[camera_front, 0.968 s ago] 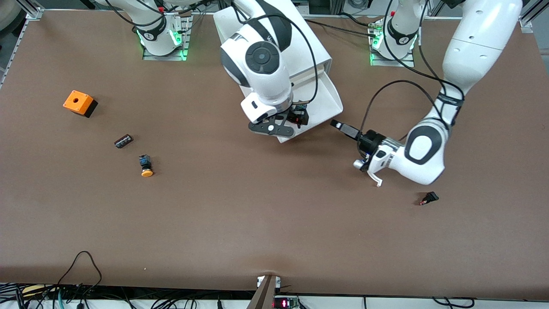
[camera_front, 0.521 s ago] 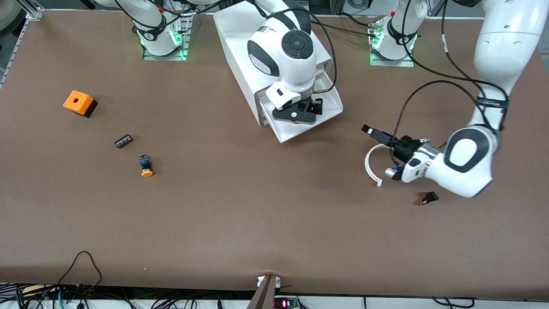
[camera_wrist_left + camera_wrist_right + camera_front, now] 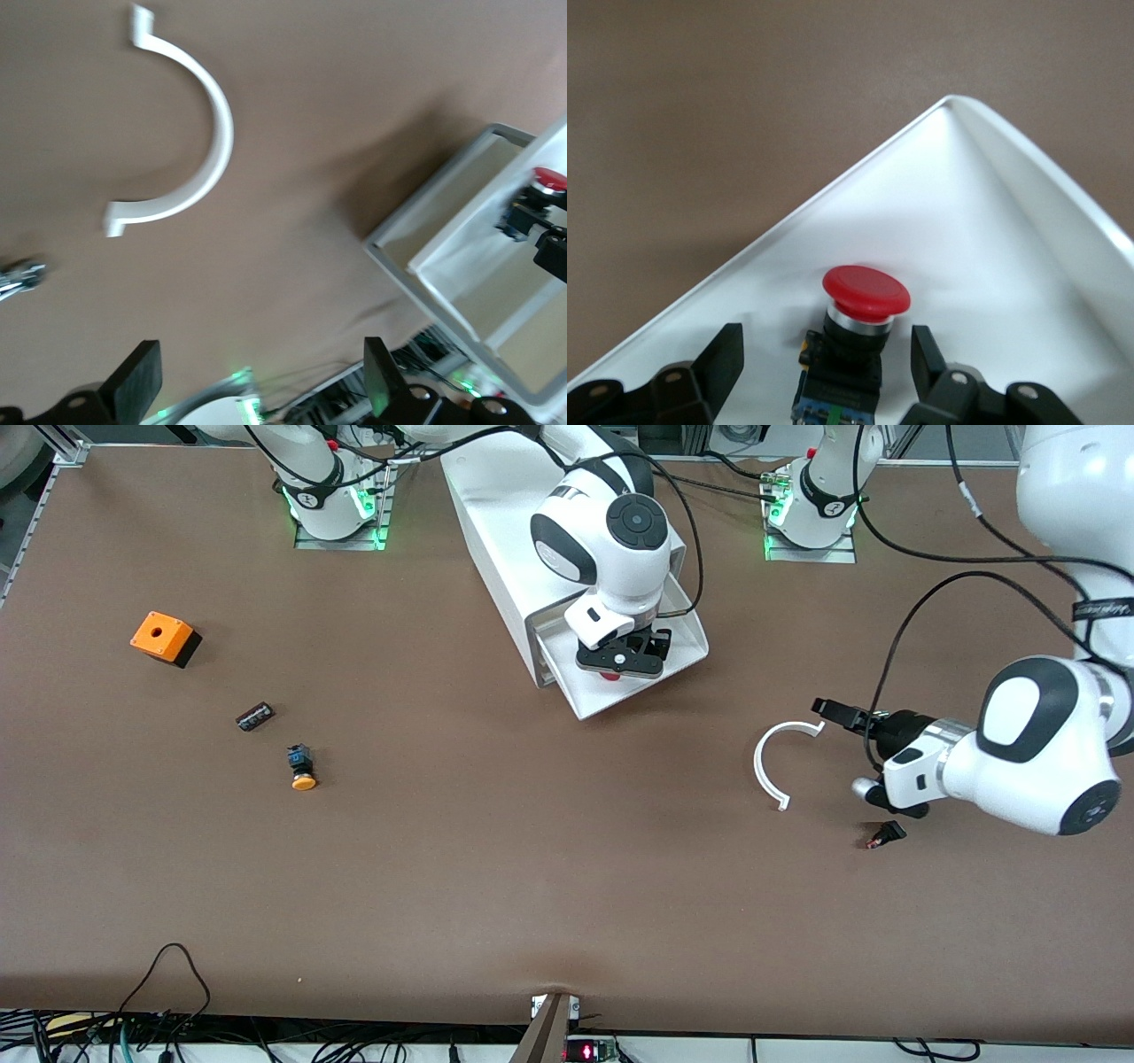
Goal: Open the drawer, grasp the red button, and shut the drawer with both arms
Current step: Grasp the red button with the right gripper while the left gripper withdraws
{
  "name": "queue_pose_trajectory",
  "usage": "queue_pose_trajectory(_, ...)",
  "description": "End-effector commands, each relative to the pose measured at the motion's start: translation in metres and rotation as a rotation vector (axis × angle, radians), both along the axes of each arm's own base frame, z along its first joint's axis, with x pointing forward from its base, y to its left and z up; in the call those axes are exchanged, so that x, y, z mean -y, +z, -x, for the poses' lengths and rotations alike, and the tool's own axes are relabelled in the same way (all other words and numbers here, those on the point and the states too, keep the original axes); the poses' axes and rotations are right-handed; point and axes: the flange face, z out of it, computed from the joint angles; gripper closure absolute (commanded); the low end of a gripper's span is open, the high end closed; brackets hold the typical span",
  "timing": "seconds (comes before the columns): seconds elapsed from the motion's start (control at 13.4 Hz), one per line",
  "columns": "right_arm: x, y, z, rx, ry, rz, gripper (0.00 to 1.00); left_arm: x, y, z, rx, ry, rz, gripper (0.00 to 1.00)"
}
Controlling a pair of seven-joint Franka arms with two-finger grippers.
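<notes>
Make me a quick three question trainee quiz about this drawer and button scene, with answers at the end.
1. True or false: the drawer is open.
2. The red button lies: A) on the table, B) in the drawer, C) on the cabinet.
3. What white thing lies near the left gripper?

Key:
1. True.
2. B, between the fingers of the right gripper, which have not closed on it.
3. A curved white piece, on the table; the left gripper is open and holds nothing.

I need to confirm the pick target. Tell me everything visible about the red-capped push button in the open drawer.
The red-capped push button has a glossy round mushroom cap, a silvery collar, and a black-and-blue body. It lies on its side on the open white drawer's floor, near the front corner. The right gripper straddles its body, fingers apart and not yet touching it.
</notes>
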Motion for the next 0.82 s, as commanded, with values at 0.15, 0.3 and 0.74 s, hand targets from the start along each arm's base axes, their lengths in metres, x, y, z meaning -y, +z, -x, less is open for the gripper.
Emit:
queue_pose_trajectory(0.15, -0.002, 0.007, -0.006, 0.026, -0.001, 0.005, 0.81, -0.003, 0.066, 0.006, 0.157, -0.068, -0.195, 0.0)
queue_pose_trajectory(0.3, -0.002, 0.01, -0.006, 0.029, 0.001, 0.003, 1.0, -0.001, 0.1, 0.01, 0.266, -0.11, -0.27, 0.0)
queue_pose_trajectory(0.74, 0.066, 0.091, -0.068, 0.041, 0.058, -0.043, 1.0, 0.002, 0.16, 0.028, 0.402, -0.016, -0.37, 0.0)
